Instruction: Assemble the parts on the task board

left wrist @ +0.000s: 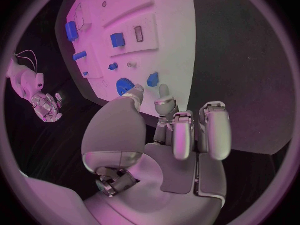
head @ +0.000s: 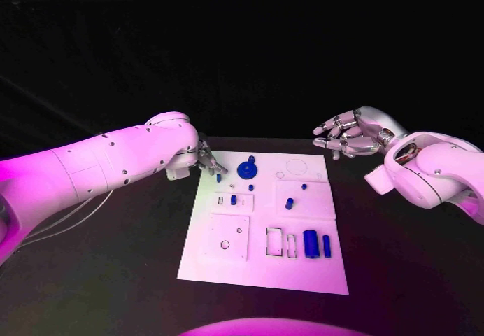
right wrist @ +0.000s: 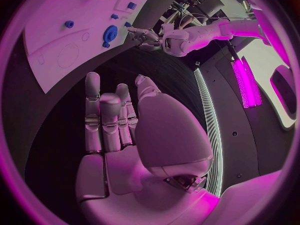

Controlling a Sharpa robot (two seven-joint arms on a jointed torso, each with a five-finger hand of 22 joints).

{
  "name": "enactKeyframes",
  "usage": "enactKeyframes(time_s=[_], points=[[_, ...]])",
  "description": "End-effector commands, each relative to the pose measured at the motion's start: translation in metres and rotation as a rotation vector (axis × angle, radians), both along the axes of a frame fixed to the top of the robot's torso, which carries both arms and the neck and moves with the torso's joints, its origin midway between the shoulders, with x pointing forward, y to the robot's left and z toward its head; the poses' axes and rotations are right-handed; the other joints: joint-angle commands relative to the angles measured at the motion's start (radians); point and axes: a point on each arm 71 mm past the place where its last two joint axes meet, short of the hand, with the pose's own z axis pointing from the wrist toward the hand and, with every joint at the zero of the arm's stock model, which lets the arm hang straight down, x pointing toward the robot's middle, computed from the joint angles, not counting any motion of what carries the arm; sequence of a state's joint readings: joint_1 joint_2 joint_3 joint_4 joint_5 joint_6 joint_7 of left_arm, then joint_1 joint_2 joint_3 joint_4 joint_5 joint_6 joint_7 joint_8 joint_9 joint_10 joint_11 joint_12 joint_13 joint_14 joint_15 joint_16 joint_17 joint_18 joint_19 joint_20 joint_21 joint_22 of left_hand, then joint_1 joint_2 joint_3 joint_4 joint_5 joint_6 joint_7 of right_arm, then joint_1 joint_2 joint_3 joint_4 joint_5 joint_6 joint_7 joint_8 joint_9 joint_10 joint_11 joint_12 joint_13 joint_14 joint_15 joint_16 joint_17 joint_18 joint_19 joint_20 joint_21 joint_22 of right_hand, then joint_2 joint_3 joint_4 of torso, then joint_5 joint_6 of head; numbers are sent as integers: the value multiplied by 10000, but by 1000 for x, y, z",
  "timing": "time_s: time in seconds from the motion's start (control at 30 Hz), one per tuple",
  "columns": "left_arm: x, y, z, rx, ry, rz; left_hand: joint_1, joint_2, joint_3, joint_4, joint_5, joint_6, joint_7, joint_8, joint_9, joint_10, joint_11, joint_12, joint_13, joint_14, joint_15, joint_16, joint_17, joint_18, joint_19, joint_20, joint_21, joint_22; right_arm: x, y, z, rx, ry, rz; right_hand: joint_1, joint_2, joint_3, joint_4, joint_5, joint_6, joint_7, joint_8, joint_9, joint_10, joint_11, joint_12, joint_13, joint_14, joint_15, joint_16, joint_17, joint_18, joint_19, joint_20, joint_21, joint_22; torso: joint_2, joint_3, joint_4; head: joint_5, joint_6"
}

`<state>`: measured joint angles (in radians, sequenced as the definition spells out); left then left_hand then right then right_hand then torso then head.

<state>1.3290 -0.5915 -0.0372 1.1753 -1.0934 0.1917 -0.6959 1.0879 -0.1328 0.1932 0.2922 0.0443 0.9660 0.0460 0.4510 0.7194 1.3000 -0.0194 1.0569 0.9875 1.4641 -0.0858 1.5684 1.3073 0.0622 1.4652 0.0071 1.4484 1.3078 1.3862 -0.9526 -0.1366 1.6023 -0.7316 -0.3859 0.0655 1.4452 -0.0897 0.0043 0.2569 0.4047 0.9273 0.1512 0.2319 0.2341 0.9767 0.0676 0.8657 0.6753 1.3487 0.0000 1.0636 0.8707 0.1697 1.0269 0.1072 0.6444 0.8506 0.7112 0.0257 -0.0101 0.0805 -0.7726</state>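
Blue part (left wrist: 152,78) beside left robot hand (left wrist: 164,116)

White task board (head: 227,262) lies flat, blue parts (head: 310,243) scattered on it.

- No text, label, brand, number or sign can be read in any view.
- The task board (head: 264,260) carries only outlined shapes and recesses, with no legible lettering on it.

We find the left hand (head: 207,159) low, fingers parted, holding nothing. The right hand (head: 346,137) is raised, fingers loosely curled yet apart, likewise holding nothing.
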Motion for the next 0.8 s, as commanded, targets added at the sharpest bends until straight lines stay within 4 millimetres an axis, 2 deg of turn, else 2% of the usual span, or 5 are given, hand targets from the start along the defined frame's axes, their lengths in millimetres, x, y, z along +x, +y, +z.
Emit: enactKeyframes(time_s=[0.03,0.8], points=[[-1,-3,-1,-63,189,-218,11,78,-79,2,48,-18,69,-73,-20,-52,9,-46,5,1067,75,24,2635,-115,25,96,-16,263,0,1,0,-62,-53,121,-86,-17,12,73,35,-82,-1,68,14,-17,18,-38,-9,-57,1,-48,-2,125,33,46,-62,-9,-7,5,-2,0,-5],[-2,-6,-6,-110,517,-362,558,396,-31,-53,46,124,82,-220,-239,-67,21,23,22,1067,93,24,2635,-121,36,134,2,310,-1,2,0,-59,-50,144,-77,-9,13,79,51,-88,-5,80,16,-13,13,-26,-22,-48,-2,-56,4,127,44,45,-88,-23,-5,8,5,-6,-51]])
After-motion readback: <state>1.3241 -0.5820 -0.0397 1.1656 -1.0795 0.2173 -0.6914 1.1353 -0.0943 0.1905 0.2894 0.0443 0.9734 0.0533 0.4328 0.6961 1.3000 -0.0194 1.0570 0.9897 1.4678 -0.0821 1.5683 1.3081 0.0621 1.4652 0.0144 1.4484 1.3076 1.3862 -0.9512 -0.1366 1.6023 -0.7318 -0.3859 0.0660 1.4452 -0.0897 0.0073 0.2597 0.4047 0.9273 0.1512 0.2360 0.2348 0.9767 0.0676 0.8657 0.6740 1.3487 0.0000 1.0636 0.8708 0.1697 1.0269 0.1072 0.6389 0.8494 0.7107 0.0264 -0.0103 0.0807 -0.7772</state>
